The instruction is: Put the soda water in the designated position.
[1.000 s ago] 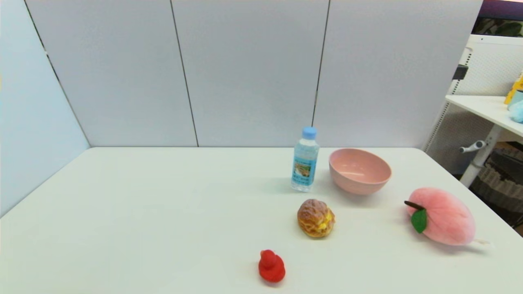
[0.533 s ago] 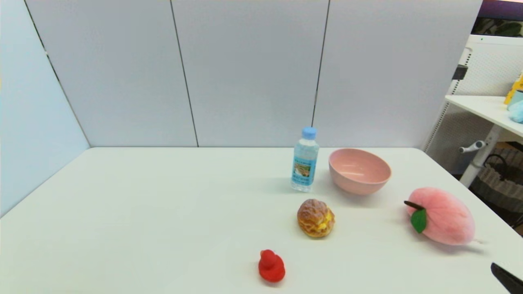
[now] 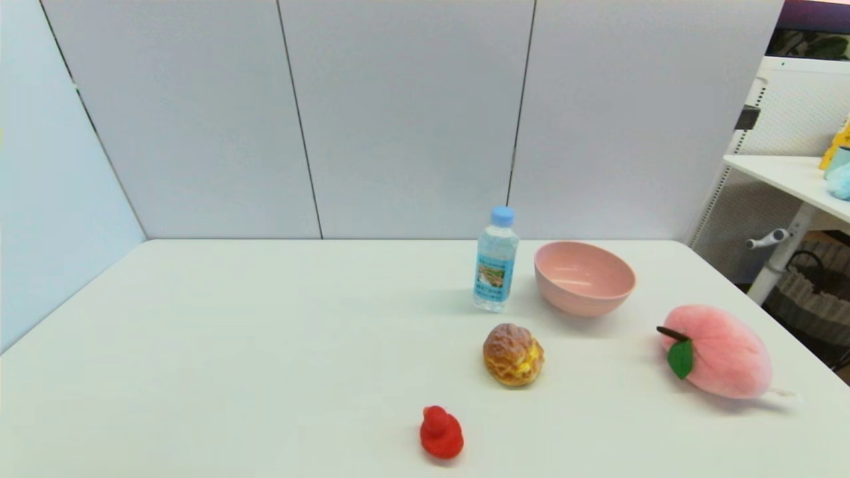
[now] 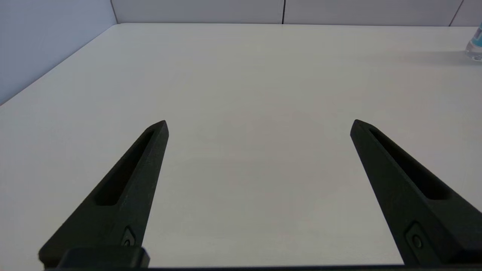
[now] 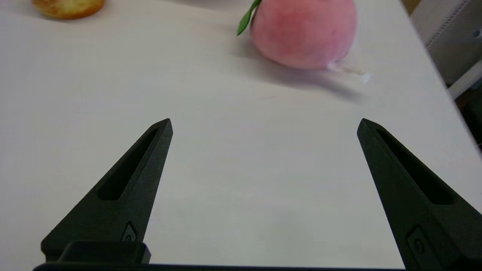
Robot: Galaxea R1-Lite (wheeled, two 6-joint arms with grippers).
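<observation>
The soda water (image 3: 495,263) stands upright toward the back of the white table (image 3: 252,345), a clear bottle with a light-blue cap and blue label, just left of the pink bowl (image 3: 584,277). Only its base (image 4: 475,47) shows at the edge of the left wrist view. My left gripper (image 4: 258,126) is open over bare tabletop on the left side, far from the bottle. Over the table's near right part my right gripper (image 5: 265,124) is open too, with nothing between its fingers. Neither gripper appears in the head view. The designated position carries no mark that I can see.
A cream puff (image 3: 512,354) lies in front of the bottle and a red toy duck (image 3: 441,433) nearer the front edge. A pink plush peach (image 3: 718,351) lies at the right, also in the right wrist view (image 5: 303,32). Grey panels wall the back and left.
A dark gripper tip showed at the head view's bottom right corner half a second ago and has left the picture. The bottle and other things have not moved.
</observation>
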